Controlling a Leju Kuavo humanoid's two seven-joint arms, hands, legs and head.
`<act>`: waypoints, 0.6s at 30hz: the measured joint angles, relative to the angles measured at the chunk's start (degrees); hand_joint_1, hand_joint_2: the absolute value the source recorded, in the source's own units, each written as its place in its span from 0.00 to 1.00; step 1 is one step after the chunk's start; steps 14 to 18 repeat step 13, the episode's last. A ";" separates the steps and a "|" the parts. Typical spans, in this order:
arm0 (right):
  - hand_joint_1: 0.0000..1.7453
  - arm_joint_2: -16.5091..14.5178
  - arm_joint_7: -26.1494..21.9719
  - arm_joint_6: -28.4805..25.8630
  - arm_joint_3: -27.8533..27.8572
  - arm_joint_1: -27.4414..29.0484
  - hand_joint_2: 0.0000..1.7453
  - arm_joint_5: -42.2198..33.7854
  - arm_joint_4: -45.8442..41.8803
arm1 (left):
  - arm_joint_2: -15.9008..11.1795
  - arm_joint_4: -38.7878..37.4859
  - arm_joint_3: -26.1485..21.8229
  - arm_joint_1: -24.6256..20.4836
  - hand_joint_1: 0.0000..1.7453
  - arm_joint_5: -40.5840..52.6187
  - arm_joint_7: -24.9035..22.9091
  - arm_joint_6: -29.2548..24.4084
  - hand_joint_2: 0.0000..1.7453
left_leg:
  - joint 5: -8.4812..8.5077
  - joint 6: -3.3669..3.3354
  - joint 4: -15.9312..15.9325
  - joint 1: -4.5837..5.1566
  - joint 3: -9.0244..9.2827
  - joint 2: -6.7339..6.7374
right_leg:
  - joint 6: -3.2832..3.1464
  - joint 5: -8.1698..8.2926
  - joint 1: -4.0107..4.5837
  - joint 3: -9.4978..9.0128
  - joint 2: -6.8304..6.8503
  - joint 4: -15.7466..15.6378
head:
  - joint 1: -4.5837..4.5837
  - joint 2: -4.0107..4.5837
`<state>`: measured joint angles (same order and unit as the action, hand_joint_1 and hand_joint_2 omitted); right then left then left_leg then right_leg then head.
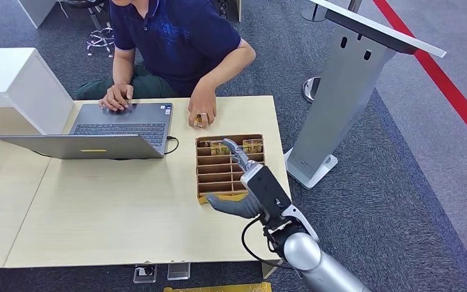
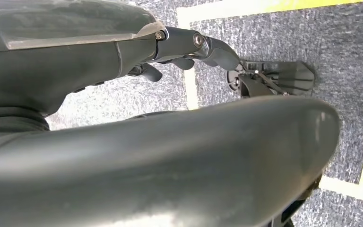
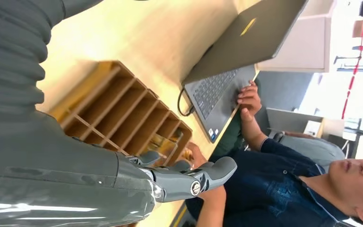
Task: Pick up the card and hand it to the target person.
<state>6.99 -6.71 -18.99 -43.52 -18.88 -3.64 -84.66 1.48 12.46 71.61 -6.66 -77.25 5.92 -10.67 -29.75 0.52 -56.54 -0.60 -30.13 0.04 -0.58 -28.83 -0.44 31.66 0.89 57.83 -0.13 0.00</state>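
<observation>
head view: light wooden desk [image 1: 97,213]. brown slotted card holder [image 1: 202,173] near the desk's right edge, several empty slots, gold-patterned cards [image 1: 252,145] standing in the far slot. right hand [image 1: 249,182] reaches over the holder from the near side; its dark fingers [image 1: 236,148] extend toward the far slot at the cards, thumb [image 1: 228,205] spread out toward the near end of the holder. cannot tell whether the fingers pinch a card or only touch. person in a dark blue shirt [image 1: 176,36] sits at the far side of the desk, one hand on the keyboard of an open grey laptop [image 1: 121,125], the other hand [image 1: 202,112] resting on the desk just beyond the holder with something small and gold under the fingers. white box [image 1: 12,79] at the left, grey stand [image 1: 346,91] on the carpet at the right.

left wrist view: left hand [image 2: 189,52] hangs above grey carpet [image 2: 340,61] with yellow and white floor marks; fingers stretched out, nothing seen in them.

right wrist view: right hand [image 3: 184,179] over the card holder [image 3: 118,109], fingers stretched past its far end where a card [image 3: 165,142] stands; grip not clear. laptop [image 3: 231,61] and the person's hand [image 3: 249,97] beyond.
</observation>
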 joint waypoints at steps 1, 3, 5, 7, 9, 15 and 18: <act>0.00 0.56 -0.64 0.18 0.41 1.44 1.00 -0.51 -1.15 | -0.02 0.00 -0.07 0.11 0.00 -0.13 0.13 -0.07 0.00 | 0.00 0.00 0.00 0.00 0.01 0.00 | 0.00 0.00 0.00 0.00 0.00 0.00 | 0.00 0.00; 0.00 1.50 -1.97 0.75 1.32 4.37 1.00 -1.63 -3.14 | -0.03 0.00 -0.15 0.25 0.00 -0.40 0.34 -0.22 0.00 | 0.00 0.00 0.00 0.00 0.02 0.00 | 0.00 0.00 0.00 -0.01 0.00 -0.01 | 0.02 0.00; 0.00 2.37 -3.43 1.34 2.23 7.46 1.00 -2.49 -4.77 | -0.03 0.00 -0.28 0.34 0.00 -0.66 0.39 -0.35 0.00 | 0.00 0.00 0.00 0.00 0.02 0.00 | 0.00 0.00 0.00 -0.03 0.01 -0.01 | 0.03 0.00; 0.00 3.14 -4.68 1.78 3.07 10.15 1.00 -3.13 -5.87 | -0.03 0.00 -0.49 0.38 0.00 -0.83 0.39 -0.50 0.00 | 0.00 0.00 0.00 0.00 0.01 0.00 | 0.00 0.00 0.00 -0.03 0.00 -0.01 | 0.03 0.00; 0.00 3.72 -5.48 1.80 3.85 12.28 1.00 -3.79 -6.41 | -0.03 0.00 -0.65 0.40 0.00 -0.95 0.38 -0.61 0.00 | 0.00 0.00 0.00 0.00 0.01 0.01 | 0.00 0.00 0.00 -0.03 0.00 -0.01 | 0.03 0.00; 0.00 4.48 -6.31 0.51 5.04 15.42 1.00 -4.94 -6.54 | -0.03 0.00 -0.83 0.42 0.00 -1.09 0.33 -0.65 0.00 | 0.00 0.00 0.00 0.00 0.00 0.00 | 0.00 0.00 0.00 -0.04 0.01 -0.01 | 0.02 0.00; 0.00 4.48 -6.31 0.51 5.04 15.42 1.00 -4.94 -6.54 | -0.03 0.00 -0.83 0.42 0.00 -1.09 0.33 -0.65 0.00 | 0.00 0.00 0.00 0.00 0.00 0.00 | 0.00 0.00 0.00 -0.04 0.01 -0.01 | 0.02 0.00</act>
